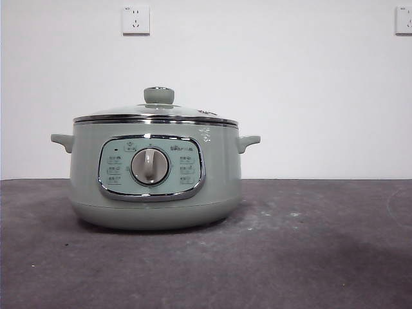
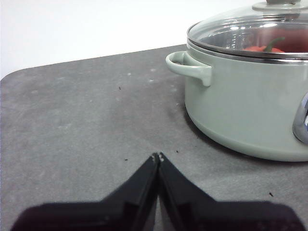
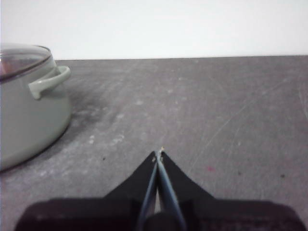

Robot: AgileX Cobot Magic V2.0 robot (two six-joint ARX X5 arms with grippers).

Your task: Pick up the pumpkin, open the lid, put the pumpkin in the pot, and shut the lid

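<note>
I see the pumpkin (image 2: 262,48) inside the pot (image 1: 154,170) under the lid (image 1: 156,111). My left gripper (image 2: 158,156) and right gripper (image 3: 159,153) are both pinched together, empty, above the table (image 1: 309,244).

Left end effector (image 2: 158,156): two matte black jaws, flat wedge profiles tapering to fine points, pale specks at the tips, broad black base across the frame edge, right end effector (image 3: 159,153): same black wedge jaws, thin pale grey inner edge, light-flecked tips
</note>
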